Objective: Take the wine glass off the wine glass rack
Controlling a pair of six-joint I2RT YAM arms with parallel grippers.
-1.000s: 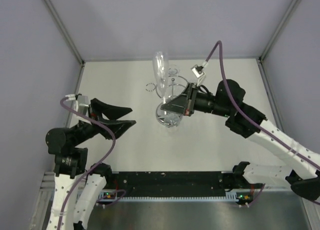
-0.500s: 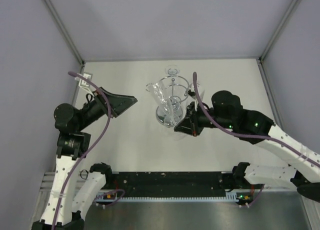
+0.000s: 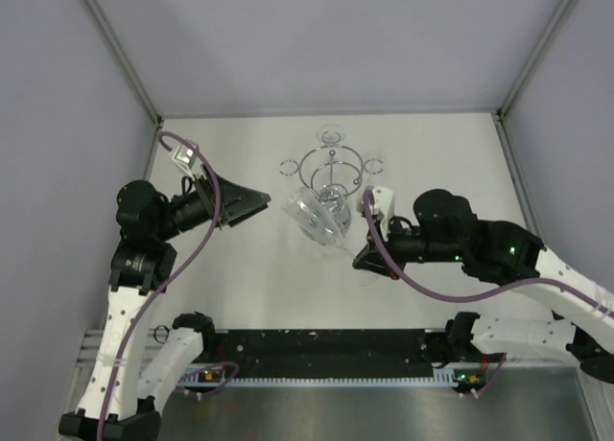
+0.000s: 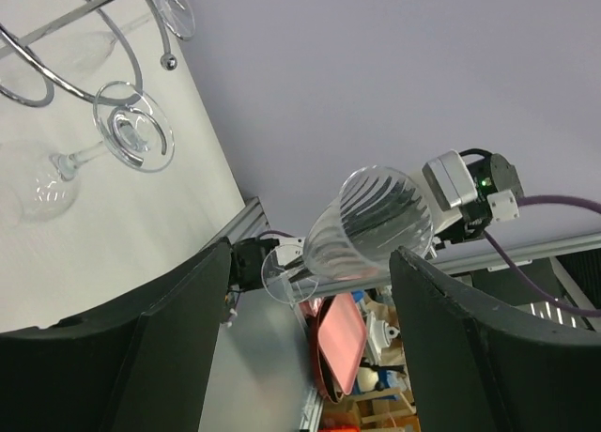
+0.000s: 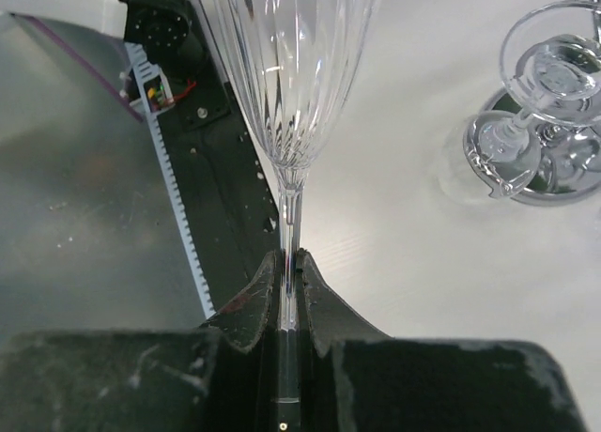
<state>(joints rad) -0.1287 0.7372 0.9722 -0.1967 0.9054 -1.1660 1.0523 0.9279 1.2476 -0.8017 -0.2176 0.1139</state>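
The chrome wine glass rack (image 3: 331,163) stands mid-table, with other glasses hanging in its ring loops. My right gripper (image 3: 367,259) is shut on the stem of a clear ribbed wine glass (image 3: 309,214), which is held free of the loops and tilted, its bowl overlapping the rack's mirrored base from above. In the right wrist view the fingers (image 5: 315,296) pinch the stem (image 5: 289,225) and the rack's base (image 5: 554,164) lies to the right. My left gripper (image 3: 261,203) is open and empty, left of the glass. In the left wrist view the glass (image 4: 371,227) is beyond the open jaws.
Other glasses hang upside down in the loops (image 3: 329,134) (image 3: 288,166) (image 3: 372,165); one shows in the left wrist view (image 4: 131,136). A black toothed strip (image 3: 326,345) runs along the white table's (image 3: 451,163) near edge. Grey walls close the sides and back.
My right gripper has drawn back from the rack toward the near edge with the glass, which went from upright to tilted. My left gripper has turned, staying roughly in place.
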